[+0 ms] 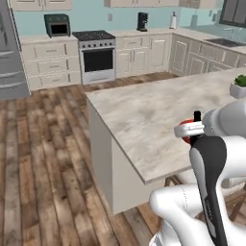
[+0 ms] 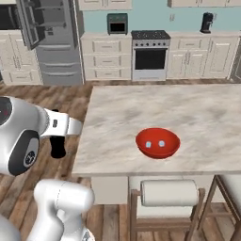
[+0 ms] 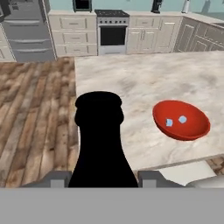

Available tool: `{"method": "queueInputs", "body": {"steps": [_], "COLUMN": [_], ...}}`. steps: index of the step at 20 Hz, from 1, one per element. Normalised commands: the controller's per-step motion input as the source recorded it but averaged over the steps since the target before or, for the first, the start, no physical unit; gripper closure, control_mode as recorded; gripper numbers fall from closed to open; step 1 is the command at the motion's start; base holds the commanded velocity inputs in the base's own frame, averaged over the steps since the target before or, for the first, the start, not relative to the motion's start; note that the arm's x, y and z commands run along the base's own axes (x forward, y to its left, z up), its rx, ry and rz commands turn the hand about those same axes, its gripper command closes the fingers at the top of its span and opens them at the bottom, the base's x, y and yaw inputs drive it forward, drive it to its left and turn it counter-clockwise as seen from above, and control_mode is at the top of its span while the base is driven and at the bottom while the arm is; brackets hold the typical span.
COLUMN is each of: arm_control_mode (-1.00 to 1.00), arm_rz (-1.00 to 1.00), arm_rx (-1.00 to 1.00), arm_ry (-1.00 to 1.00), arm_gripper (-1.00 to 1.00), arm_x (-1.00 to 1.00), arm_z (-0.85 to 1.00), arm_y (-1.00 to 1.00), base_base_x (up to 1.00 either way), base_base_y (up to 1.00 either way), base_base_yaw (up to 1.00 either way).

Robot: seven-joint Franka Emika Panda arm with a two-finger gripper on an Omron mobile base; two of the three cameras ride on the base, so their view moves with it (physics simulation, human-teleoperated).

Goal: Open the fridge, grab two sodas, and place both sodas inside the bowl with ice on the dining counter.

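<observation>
Pincer clamped on dark soda bottle, held upright beside beige marble counter. Red bowl with ice near counter's front edge. Wood floor; fridge open, far behind.

No text or label can be read anywhere.

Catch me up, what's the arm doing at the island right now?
The pincer is shut on a dark soda bottle, carried upright beside the near corner of the dining counter. The red bowl, with a couple of ice cubes in it, sits on that counter near its front edge and holds no soda yet. Behind, across the wooden floor, the fridge stands with a door open.
</observation>
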Motion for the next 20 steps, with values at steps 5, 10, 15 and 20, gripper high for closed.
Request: {"method": "queueInputs", "body": {"steps": [5, 10, 15, 20], "arm_control_mode": [1.00, 1.00, 1.00, 1.00], "arm_rz": [0.00, 0.00, 0.00, 0.00], "arm_rx": [0.00, 0.00, 0.00, 0.00], "arm_ry": [0.00, 0.00, 0.00, 0.00], "arm_gripper": [1.00, 1.00, 1.00, 1.00], "arm_x": [0.00, 0.00, 0.00, 0.00], "arm_z": [0.00, 0.00, 0.00, 0.00], "arm_y": [0.00, 0.00, 0.00, 0.00], "base_base_x": [0.00, -0.19, -0.52, -0.26], "base_base_y": [-0.87, -0.94, -0.99, -0.68], "base_base_yaw": [0.36, 0.34, 0.18, -0.15]}}
